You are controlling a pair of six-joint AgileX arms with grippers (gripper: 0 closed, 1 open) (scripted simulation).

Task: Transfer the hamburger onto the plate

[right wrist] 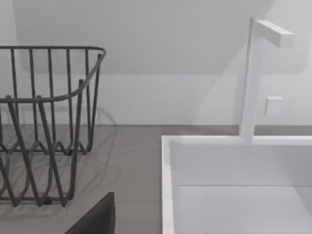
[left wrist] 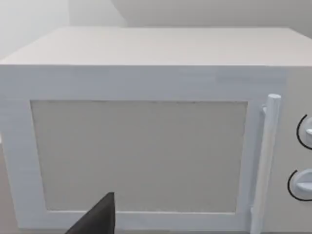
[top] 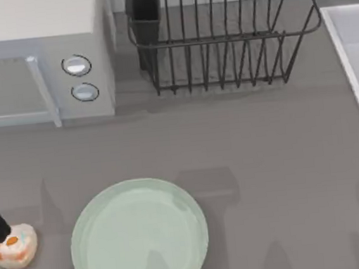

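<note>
Even, soft light falls on the scene, bright with no harsh glare. On the grey desk [top: 262, 139] faint tapering shadows lie near the bottom of the top view, and a soft dark band runs under the microwave [top: 38, 59]. The plate [top: 139, 235] carries a pale glossy sheen. In the right wrist view the wire rack [right wrist: 44, 122] throws thin, blurred shadows.

The plate [top: 138, 237] runs off the bottom edge — the sink [top: 358, 60] off the right.
</note>
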